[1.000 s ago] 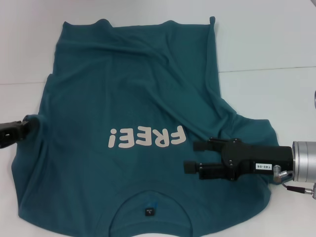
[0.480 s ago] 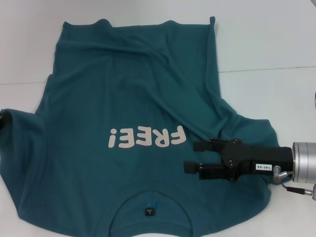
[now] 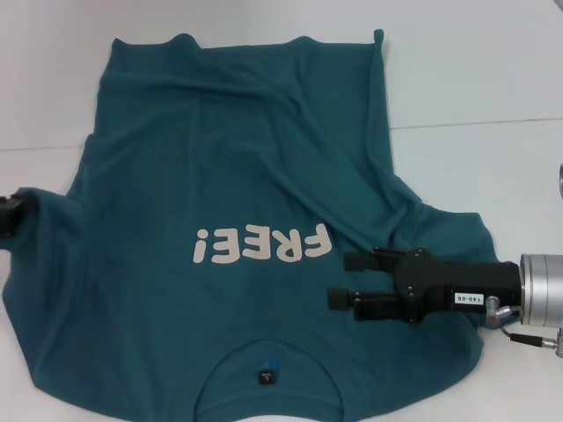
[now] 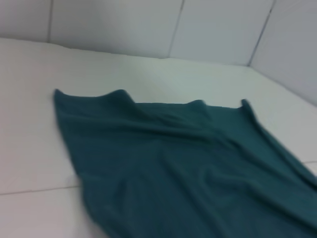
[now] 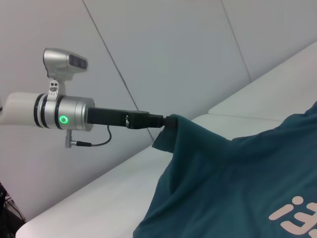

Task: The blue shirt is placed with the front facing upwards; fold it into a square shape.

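The blue shirt (image 3: 229,176) lies front up on the white table, its cream "FREE!" lettering (image 3: 261,244) upside down to me and the neck label (image 3: 266,377) at the near edge. My left gripper (image 3: 9,215) is at the far left edge, shut on the shirt's left sleeve. In the right wrist view the left gripper (image 5: 166,120) holds that sleeve lifted off the table, the cloth (image 5: 233,183) draping down from it. My right gripper (image 3: 339,280) hovers open over the right shoulder area, fingers pointing toward the lettering. The left wrist view shows only the shirt's hem end (image 4: 188,168).
The white table (image 3: 475,79) extends past the shirt on the far side and right, with a seam line (image 3: 479,122) across it. Pale wall panels (image 4: 148,25) rise behind the table.
My left gripper pulled the left sleeve outward to the left, nearly leaving the head view, and the sleeve now spreads wider. The right gripper has not moved.
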Motion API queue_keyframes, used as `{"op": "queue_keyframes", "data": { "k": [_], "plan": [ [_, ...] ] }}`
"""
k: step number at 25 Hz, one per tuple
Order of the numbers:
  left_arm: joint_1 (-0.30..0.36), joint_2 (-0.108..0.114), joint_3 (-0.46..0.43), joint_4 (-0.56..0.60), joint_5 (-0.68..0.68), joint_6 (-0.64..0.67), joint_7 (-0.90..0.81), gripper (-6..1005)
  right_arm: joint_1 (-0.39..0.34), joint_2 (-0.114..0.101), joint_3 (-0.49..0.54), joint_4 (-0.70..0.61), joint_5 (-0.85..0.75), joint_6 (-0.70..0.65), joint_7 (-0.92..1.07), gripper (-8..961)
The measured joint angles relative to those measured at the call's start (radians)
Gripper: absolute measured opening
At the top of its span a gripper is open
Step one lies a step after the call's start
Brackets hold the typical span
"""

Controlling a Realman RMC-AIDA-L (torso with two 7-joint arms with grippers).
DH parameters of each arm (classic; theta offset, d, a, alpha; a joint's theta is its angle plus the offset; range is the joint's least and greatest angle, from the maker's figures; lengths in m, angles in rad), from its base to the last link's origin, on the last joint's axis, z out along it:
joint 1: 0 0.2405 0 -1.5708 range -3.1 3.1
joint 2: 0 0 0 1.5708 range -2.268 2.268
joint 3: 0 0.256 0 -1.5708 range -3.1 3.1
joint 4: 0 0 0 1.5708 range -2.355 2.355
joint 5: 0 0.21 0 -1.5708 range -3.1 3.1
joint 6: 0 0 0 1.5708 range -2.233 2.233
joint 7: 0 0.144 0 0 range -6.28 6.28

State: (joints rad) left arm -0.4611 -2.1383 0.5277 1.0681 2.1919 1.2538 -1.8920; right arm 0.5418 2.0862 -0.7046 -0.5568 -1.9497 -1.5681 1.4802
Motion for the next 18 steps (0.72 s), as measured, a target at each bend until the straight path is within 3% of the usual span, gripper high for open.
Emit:
{"op": "queue_keyframes", "data": {
  "k": [13, 18],
  "plan": [
    [-0.023, -0.019, 0.032, -0.019, 0.0, 0.013, -0.044, 68, 0.002, 0.0, -0.001, 0.002, 0.0, 0.004, 0.0, 906],
    [-0.024, -0.021, 0.091, -0.034, -0.001, 0.019, -0.089, 81, 0.0, 0.0, -0.001, 0.002, 0.0, 0.004, -0.001, 904]
  ]
}}
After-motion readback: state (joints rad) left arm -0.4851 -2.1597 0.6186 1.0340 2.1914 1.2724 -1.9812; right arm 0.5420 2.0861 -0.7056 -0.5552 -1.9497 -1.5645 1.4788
